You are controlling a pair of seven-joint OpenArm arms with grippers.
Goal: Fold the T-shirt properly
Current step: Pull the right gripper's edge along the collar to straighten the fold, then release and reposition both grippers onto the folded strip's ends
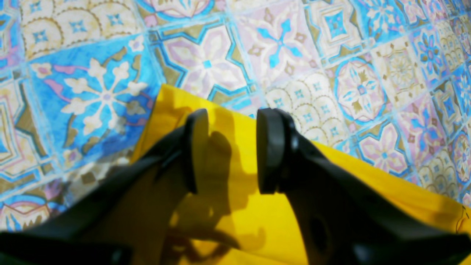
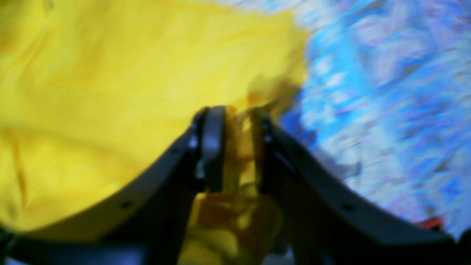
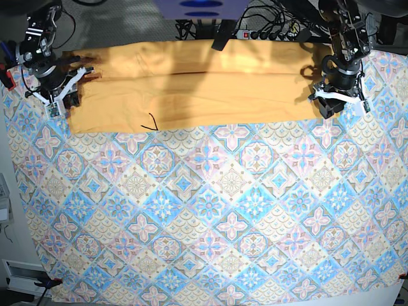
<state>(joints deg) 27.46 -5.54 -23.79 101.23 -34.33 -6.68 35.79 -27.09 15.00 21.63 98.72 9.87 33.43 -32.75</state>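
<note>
The yellow-orange T-shirt [image 3: 191,89] lies folded into a long band across the far side of the table. My left gripper [image 1: 232,151] is open over the shirt's corner [image 1: 386,191], with only flat cloth showing below the gap; in the base view it [image 3: 338,105] is at the band's right end. My right gripper [image 3: 60,102] is at the band's left end. In the blurred right wrist view a bunch of the shirt [image 2: 110,73] stands between its fingers [image 2: 237,147], which are slightly apart. Whether they pinch it is unclear.
The blue-and-pink patterned tablecloth [image 3: 210,210] covers the table in front of the shirt. A thin dark loop of neckline trim [image 3: 150,124] peeks out at the band's near edge. Cables and a power strip [image 3: 268,29] lie beside the table.
</note>
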